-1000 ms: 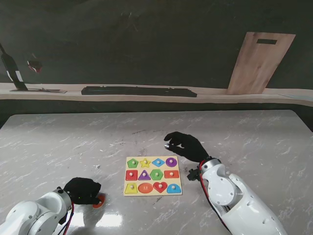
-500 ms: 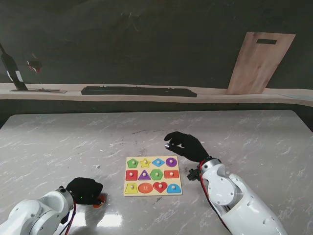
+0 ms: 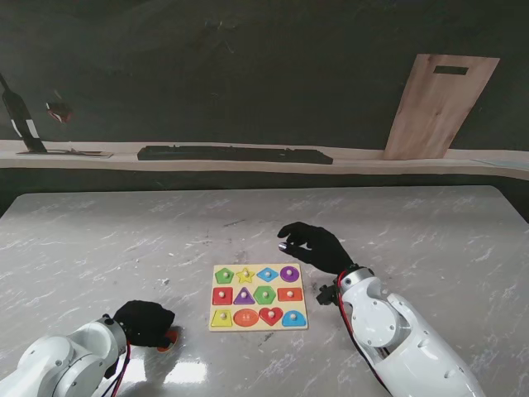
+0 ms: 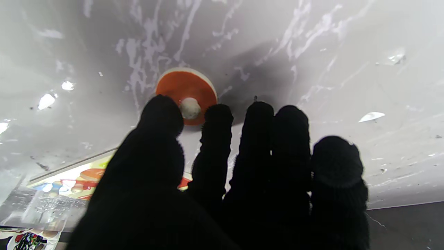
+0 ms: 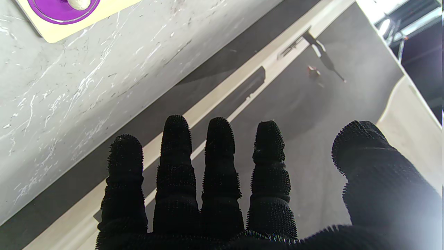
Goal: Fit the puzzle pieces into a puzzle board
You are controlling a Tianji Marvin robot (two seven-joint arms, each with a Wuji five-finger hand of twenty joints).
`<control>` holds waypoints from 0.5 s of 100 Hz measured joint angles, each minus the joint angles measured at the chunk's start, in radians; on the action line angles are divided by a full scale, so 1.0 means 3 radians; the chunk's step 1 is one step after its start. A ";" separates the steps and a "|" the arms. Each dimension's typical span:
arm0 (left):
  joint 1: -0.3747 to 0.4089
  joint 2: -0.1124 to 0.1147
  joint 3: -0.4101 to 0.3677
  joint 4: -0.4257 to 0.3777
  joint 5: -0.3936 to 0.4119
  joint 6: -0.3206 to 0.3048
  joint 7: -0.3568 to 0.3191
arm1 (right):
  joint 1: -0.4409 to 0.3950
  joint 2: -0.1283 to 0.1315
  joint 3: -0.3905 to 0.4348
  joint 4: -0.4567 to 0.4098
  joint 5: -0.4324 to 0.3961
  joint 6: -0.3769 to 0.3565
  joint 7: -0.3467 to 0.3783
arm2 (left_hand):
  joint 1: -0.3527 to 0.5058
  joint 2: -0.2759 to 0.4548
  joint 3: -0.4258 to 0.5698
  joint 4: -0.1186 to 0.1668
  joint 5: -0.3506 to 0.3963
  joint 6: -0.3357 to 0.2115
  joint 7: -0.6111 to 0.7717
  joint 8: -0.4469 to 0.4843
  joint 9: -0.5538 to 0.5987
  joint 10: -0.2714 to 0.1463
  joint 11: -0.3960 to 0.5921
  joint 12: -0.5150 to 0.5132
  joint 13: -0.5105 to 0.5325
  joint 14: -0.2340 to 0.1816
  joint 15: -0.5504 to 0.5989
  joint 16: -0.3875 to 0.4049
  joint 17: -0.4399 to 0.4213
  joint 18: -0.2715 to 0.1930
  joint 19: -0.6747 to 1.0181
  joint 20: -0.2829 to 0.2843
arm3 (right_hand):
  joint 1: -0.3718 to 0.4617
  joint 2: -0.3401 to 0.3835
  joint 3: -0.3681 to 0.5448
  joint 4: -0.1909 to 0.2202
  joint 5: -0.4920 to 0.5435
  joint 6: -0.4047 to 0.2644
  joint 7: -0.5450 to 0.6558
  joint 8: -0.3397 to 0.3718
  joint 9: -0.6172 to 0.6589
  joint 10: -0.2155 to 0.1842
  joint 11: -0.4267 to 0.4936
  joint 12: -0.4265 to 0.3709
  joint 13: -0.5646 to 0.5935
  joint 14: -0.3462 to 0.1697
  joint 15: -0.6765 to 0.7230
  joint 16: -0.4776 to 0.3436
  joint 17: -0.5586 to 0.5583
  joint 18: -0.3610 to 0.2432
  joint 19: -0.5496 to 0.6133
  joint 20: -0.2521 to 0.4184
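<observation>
The yellow puzzle board [image 3: 257, 327] lies at the table's middle, with coloured knobbed shapes seated in its slots. A round orange piece [image 3: 168, 338] with a white knob lies flat on the table, to the left of the board and nearer to me. My left hand [image 3: 142, 321] hovers over it. In the left wrist view the thumb and index fingertips [image 4: 218, 116] flank the knob of the orange piece [image 4: 180, 86] without lifting it. My right hand [image 3: 314, 246] is open with spread fingers, just beyond the board's far right corner. The right wrist view shows the right hand [image 5: 222, 194] and the purple circle [image 5: 62, 5].
A wooden cutting board [image 3: 440, 106] leans on the dark back wall. A long black bar [image 3: 235, 154] lies on the ledge behind the table, and a black stand [image 3: 21, 124] is at the ledge's far left. The table's top runs on under both forearms.
My left hand has sunk slightly and settled closer over the orange piece. The piece, the board and my right hand have not moved.
</observation>
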 measured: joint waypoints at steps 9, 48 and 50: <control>-0.0001 0.0001 0.0004 0.0000 0.0002 0.0012 -0.0007 | 0.0000 0.0000 0.0001 0.0000 0.0000 0.0000 0.0000 | 0.0000 -0.0052 0.0175 0.0000 0.0000 0.0000 0.0020 -0.0030 0.0000 0.0000 0.0000 0.0000 0.0000 0.0000 0.0000 0.0000 0.0000 0.0000 0.0000 0.0000 | 0.0000 0.0000 0.0000 0.0000 0.0000 0.0000 0.0000 0.0000 0.0000 0.0000 0.0000 0.0000 0.0000 0.0000 0.0000 0.0000 0.0000 0.0000 0.0000 0.0000; -0.0025 0.0005 0.0049 0.0000 -0.0005 0.0088 -0.0063 | -0.0001 0.0000 0.0003 0.0000 -0.0003 -0.0001 -0.0002 | 0.0001 -0.0090 0.0242 0.0000 0.0002 0.0061 0.0050 -0.0065 0.0000 0.0000 0.0000 0.0000 0.0000 0.0000 0.0000 -0.0001 -0.0012 0.0000 0.0000 -0.0001 | 0.0000 0.0000 0.0000 0.0000 0.0000 0.0000 0.0000 0.0000 0.0000 0.0000 0.0000 0.0000 0.0000 0.0000 0.0000 0.0000 0.0000 0.0000 0.0000 0.0000; -0.0027 0.0005 0.0052 0.0000 -0.0005 0.0091 -0.0064 | -0.0002 0.0000 0.0004 -0.0001 -0.0004 -0.0001 -0.0002 | 0.0001 -0.0090 0.0242 0.0000 0.0002 0.0061 0.0051 -0.0065 0.0000 0.0000 0.0000 0.0000 0.0000 0.0000 0.0000 -0.0002 -0.0012 0.0000 0.0000 -0.0001 | 0.0000 0.0000 0.0000 0.0000 0.0000 0.0000 0.0000 0.0000 0.0000 0.0000 0.0000 0.0000 0.0000 0.0000 0.0000 0.0000 0.0000 0.0000 0.0000 0.0000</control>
